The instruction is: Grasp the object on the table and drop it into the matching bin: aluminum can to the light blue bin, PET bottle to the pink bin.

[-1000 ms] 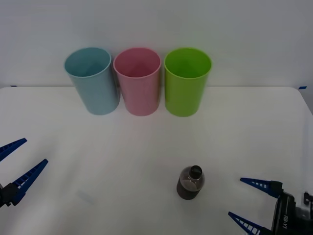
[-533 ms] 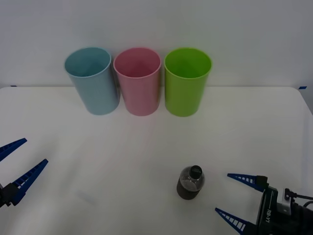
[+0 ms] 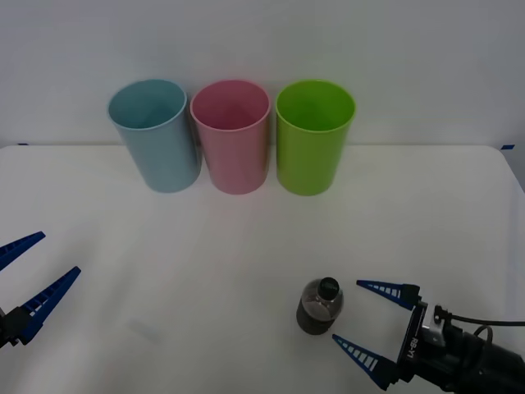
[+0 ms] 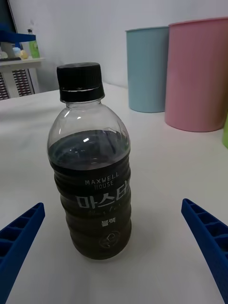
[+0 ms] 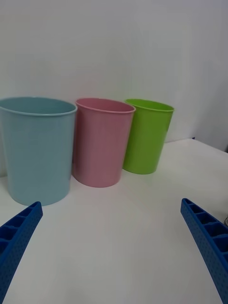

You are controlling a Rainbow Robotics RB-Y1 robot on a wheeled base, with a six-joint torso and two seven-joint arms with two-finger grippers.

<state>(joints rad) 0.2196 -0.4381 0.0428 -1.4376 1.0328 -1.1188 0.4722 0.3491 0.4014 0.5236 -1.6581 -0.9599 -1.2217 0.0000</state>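
Our right gripper [image 3: 362,318] spread wide just right of bottle [image 3: 319,307], near worktop [image 3: 246,246] front edge; left gripper [image 3: 25,275] apart, idle at left edge.

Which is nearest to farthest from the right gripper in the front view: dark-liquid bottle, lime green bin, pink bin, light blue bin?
From the open right gripper, near right:
1. Small clear plastic bottle, just to its left.
2. Lime green plastic bin, back right.
3. Pink plastic bin, back middle.
4. Light blue plastic bin, back left.

Left gripper [image 5: 114,247] fingers spread wide apart, white table [image 5: 118,237] beneath, three upright bins in a row near the wall, light blue bin [image 5: 38,147], pink bin [image 5: 102,140], green bin [image 5: 147,135], adjacent bins close together
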